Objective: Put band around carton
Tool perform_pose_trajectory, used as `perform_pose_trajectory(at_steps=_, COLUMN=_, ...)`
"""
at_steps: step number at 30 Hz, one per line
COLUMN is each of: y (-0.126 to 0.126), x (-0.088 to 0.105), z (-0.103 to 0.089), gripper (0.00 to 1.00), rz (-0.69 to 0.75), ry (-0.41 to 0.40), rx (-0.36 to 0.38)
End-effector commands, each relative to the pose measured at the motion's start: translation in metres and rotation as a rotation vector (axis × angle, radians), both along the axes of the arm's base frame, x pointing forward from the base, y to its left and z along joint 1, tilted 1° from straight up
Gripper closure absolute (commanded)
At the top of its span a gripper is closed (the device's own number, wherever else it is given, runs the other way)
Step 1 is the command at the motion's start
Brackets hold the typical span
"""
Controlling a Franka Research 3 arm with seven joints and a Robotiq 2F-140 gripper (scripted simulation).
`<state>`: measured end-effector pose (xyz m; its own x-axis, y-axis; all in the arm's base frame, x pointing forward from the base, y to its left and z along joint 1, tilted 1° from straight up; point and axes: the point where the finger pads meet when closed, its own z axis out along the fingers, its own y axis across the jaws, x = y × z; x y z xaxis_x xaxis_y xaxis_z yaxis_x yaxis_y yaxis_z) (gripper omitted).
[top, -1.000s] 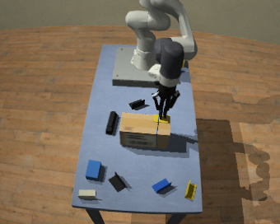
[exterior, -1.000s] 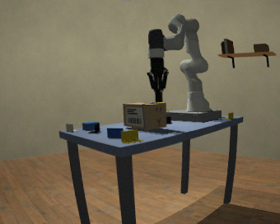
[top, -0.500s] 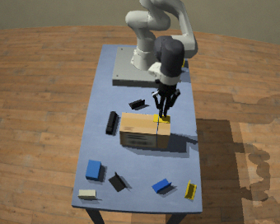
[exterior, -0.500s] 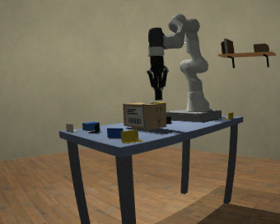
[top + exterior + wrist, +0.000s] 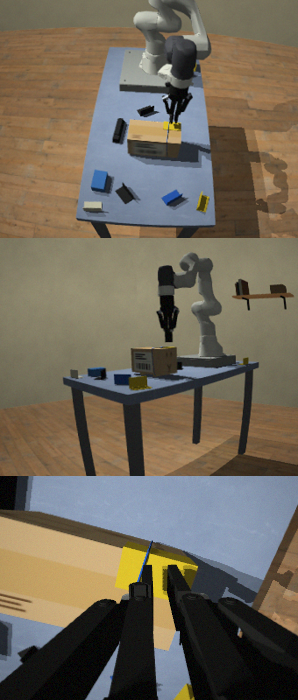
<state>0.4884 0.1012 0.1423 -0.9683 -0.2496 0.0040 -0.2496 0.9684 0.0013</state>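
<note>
Band over the guard, jaws pinched nearly closed above it.

Your carton [image 5: 153, 138] sits mid-surface, yellow corner guard [image 5: 172, 126] on its top corner facing the robot's base, thin blue band [image 5: 146, 562] crossing it. The gripper [image 5: 159, 576] grasps nothing visible between its jaws; descend carelessly and you could knock the guard off or tip the carton.

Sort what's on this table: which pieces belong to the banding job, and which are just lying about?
Job:
- carton
- yellow corner guard on its top corner
- thin blue band running over the guard
- gripper, nearly shut, above that corner

Lying about:
- black bar
- black angle pieces
- blue block
- blue angle piece
- loose yellow guard
- white block
</note>
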Motion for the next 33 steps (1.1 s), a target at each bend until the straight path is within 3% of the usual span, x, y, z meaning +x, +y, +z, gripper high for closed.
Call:
perform_pose_trajectory(at_steps=1, y=-0.001, x=-0.001, z=0.003, gripper=0.82, rz=0.001, ry=0.005, rx=0.001)
perform_pose_trajectory(at_steps=30, y=-0.001, x=0.000, z=0.006, gripper=0.82, rz=-0.003, ry=0.005, rx=0.001)
perform_pose_trajectory(at_steps=33, y=-0.007, x=0.034, z=0.006, gripper=0.82, rz=-0.128, ry=0.005, rx=0.002)
